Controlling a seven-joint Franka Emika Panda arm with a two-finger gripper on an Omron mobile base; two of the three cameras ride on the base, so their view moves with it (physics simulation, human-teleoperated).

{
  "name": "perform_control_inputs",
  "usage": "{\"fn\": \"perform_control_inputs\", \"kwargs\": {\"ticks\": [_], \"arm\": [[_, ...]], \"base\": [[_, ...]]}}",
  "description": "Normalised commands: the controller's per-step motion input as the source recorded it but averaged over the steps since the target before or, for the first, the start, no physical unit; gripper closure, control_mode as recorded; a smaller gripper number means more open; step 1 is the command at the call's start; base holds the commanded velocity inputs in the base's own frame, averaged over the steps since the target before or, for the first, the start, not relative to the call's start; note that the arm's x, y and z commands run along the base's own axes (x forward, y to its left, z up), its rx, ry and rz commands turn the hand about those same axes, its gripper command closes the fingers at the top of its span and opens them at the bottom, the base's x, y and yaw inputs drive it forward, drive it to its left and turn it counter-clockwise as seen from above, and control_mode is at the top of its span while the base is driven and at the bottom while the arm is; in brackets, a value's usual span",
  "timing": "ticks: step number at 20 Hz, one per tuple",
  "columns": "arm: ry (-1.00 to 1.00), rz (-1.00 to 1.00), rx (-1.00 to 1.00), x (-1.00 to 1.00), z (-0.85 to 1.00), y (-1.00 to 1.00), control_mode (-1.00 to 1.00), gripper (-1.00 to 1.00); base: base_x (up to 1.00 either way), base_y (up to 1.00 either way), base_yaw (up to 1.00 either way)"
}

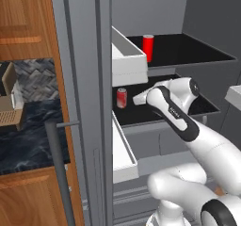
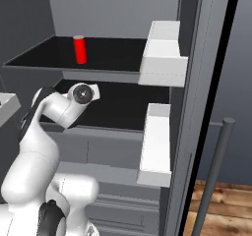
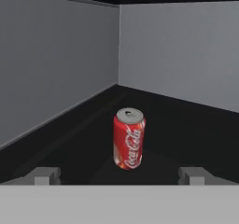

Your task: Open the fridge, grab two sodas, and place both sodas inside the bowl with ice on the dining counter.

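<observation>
1. The fridge [image 1: 89, 79] is standing open, with one soda can [image 1: 148, 47] sitting upright on the upper shelf [image 1: 188, 51].
2. The nearer soda can [image 3: 129, 138] is standing upright on the lower shelf [image 3: 84, 143], its long axis vertical, close to the left wall.
3. The pincer [image 3: 119, 175] is reaching into that lower shelf, fingers spread wide and pinching nothing.
4. The can is lying straight ahead of the pincer, roughly centred between the fingertips [image 3: 45, 175] but apart from them.
5. A forward advance looks needed before squeezing the can's sides.
</observation>
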Motion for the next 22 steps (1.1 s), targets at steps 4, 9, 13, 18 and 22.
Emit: {"fn": "perform_control_inputs", "kwargs": {"ticks": [4, 9, 13, 18, 22], "arm": [[0.0, 0.0, 0.0, 0.29, -0.06, 0.04, -1.0, -1.0], [0.0, 0.0, 0.0, 0.24, -0.1, 0.0, -1.0, -1.0], [0.0, 0.0, -0.01, 0.17, -0.24, 0.07, -1.0, -1.0], [0.0, 0.0, 0.0, 0.12, -0.2, 0.17, -1.0, -1.0], [0.0, 0.0, 0.0, 0.15, -0.13, 0.18, -1.0, -1.0]], "base": [[0.0, 0.0, 0.0], [0.0, 0.0, 0.0], [0.0, 0.0, 0.0], [0.0, 0.0, 0.0], [0.0, 0.0, 0.0]]}}
